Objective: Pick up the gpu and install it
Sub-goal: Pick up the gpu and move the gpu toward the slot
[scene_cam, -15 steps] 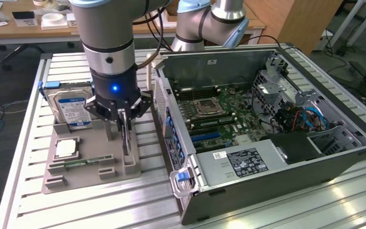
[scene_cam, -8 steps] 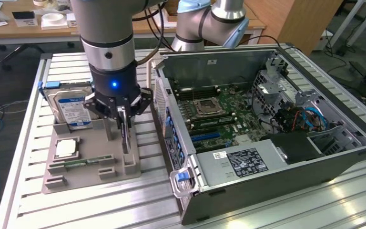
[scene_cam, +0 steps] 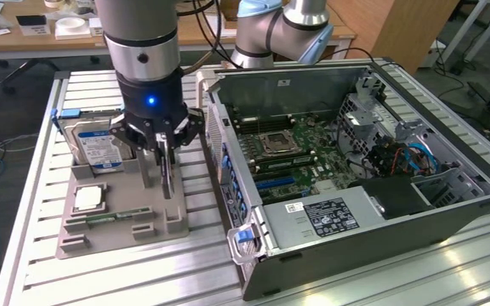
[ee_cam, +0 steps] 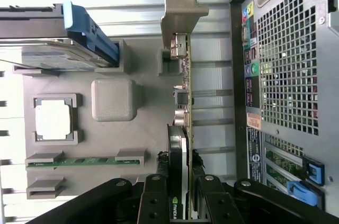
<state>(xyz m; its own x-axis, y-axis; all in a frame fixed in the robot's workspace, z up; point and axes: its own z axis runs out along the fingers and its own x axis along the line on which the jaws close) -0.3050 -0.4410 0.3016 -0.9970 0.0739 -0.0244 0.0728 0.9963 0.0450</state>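
Where the work surface shows bare, it is a table (scene_cam: 100, 274) of ribbed aluminium profile with parallel slots. A grey fixture tray (scene_cam: 130, 188) sits on it towards the exterior view's left, and an open computer case (scene_cam: 381, 255) lies on its side just beside the tray, towards the exterior view's right. Behind the table stand a wooden desk (scene_cam: 23, 39) carrying a tape roll (scene_cam: 71, 23), a wooden panel (scene_cam: 390, 25) and the base of a second arm (scene_cam: 279, 32). Loose cables lie on the floor by both table edges.

The gpu (scene_cam: 168, 182) hangs on edge above the tray's slot nearest the case, its silver bracket (ee_cam: 180, 12) at the far end from the gripper (scene_cam: 164, 159). The jaws are set narrow and clamp the card, one finger on each face, at the cooler end. The card has left its slot.

A hard drive (scene_cam: 99, 143) stands upright at the tray's far end. A processor (scene_cam: 89, 196) and a memory stick (scene_cam: 109, 218) lie in separate recesses nearer the camera.

Markings:
- Hard drive: blue-and-white label, text illegible.
- Power supply label (scene_cam: 330, 217): black and white, text illegible.
- The gpu's black cooler carries a small logo (ee_cam: 174, 207) that appears to read NVIDIA.
- Gripper body: one lit blue indicator (scene_cam: 150, 100).
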